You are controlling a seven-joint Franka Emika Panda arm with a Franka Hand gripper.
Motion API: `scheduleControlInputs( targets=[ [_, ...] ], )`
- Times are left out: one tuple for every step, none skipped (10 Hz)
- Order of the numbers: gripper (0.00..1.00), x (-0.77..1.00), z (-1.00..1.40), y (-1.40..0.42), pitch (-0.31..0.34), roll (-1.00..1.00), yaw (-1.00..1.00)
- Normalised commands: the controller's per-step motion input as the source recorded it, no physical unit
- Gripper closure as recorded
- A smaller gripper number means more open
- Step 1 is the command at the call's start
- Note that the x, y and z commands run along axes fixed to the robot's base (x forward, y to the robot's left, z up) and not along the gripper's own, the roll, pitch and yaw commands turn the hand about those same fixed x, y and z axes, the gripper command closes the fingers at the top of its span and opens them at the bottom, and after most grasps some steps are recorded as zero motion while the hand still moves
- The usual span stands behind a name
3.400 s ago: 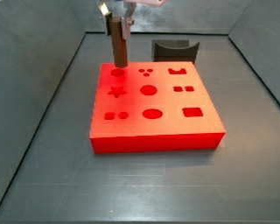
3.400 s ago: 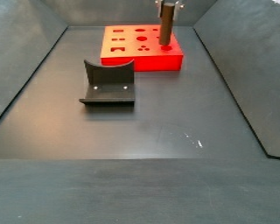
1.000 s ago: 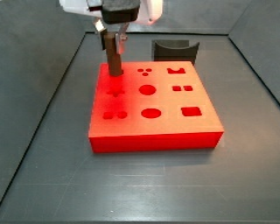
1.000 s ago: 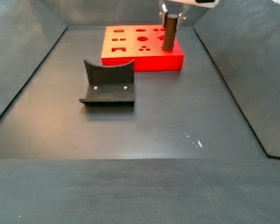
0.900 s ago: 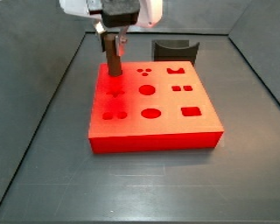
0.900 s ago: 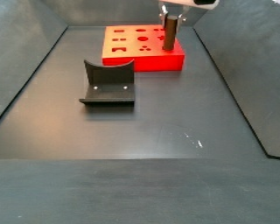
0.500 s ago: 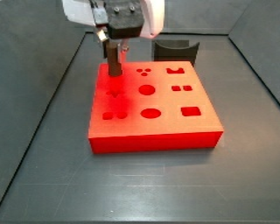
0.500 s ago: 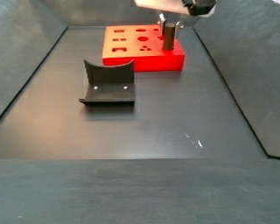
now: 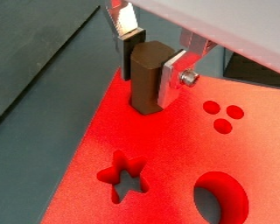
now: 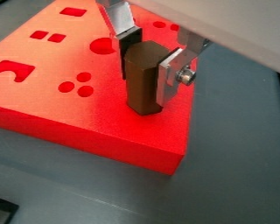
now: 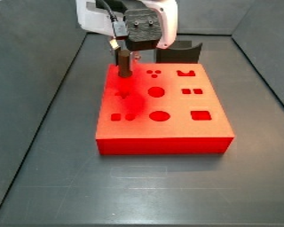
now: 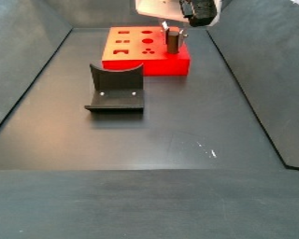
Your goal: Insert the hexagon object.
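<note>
tool low over red block, near its corner | clamped on peg | peg upright, lower end sunk in block's top | fixture on table, well apart

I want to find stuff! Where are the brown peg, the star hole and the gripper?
hexagon object (image 9: 143, 80), wrist view, its brown side.
star hole (image 9: 122, 174), wrist view, its middle.
gripper (image 10: 150, 58), wrist view, between its fingertips, clamping the peg.
</note>
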Motion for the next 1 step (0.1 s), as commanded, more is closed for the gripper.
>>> scheduleControlInputs(
  targets=[
    [1.00,0.00,0.00,0.00,0.000,0.00,0.00]
  ],
)
